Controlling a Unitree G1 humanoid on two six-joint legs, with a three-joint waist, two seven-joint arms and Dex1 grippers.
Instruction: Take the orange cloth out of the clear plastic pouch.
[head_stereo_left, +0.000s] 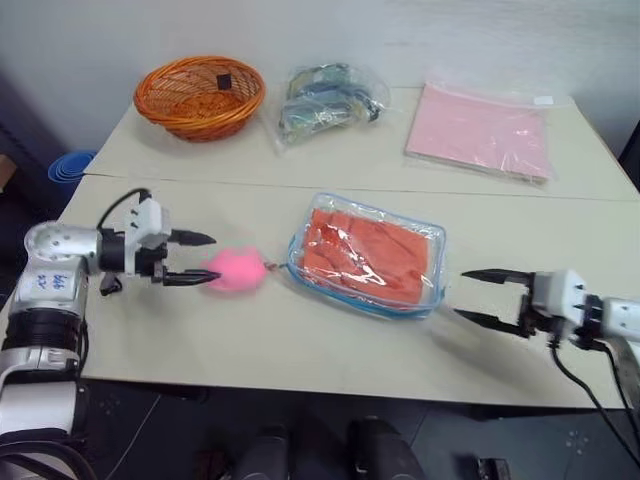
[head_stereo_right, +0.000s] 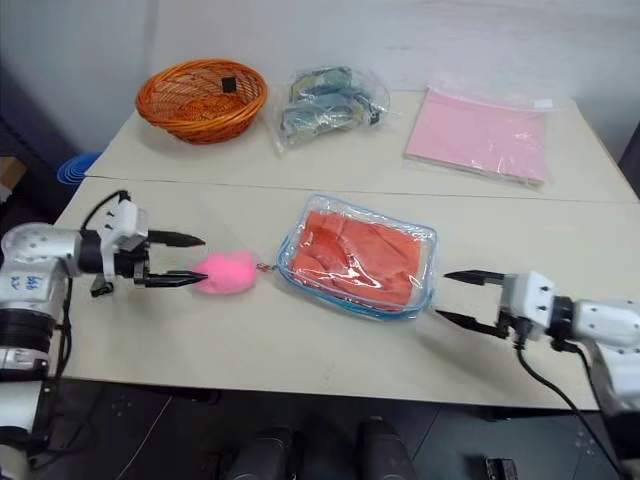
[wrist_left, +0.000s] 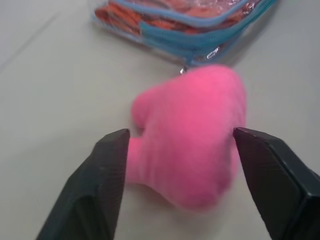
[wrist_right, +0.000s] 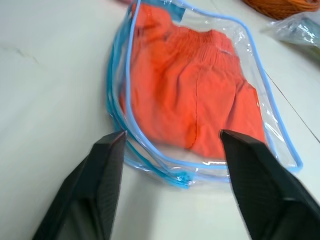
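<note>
The orange cloth (head_stereo_left: 368, 255) lay folded inside the clear plastic pouch (head_stereo_left: 436, 240), one of each, near the middle of the table (head_stereo_left: 250, 330). One pink plush heart (head_stereo_left: 236, 269) lay on the tabletop just beside the pouch's end toward my left arm, joined to its zipper. My left gripper (head_stereo_left: 198, 258) stood spread, its fingers either side of the heart, clasping nothing. My right gripper (head_stereo_left: 480, 298) stood spread too, just beside the pouch's other end, empty. Along the far edge sat one wicker basket (head_stereo_left: 200, 95), one wrinkly clear bag (head_stereo_left: 325, 100) and one flat bag of pink sheets (head_stereo_left: 482, 130). I could read no writing. Bare tabletop lay between pouch and near edge.
</note>
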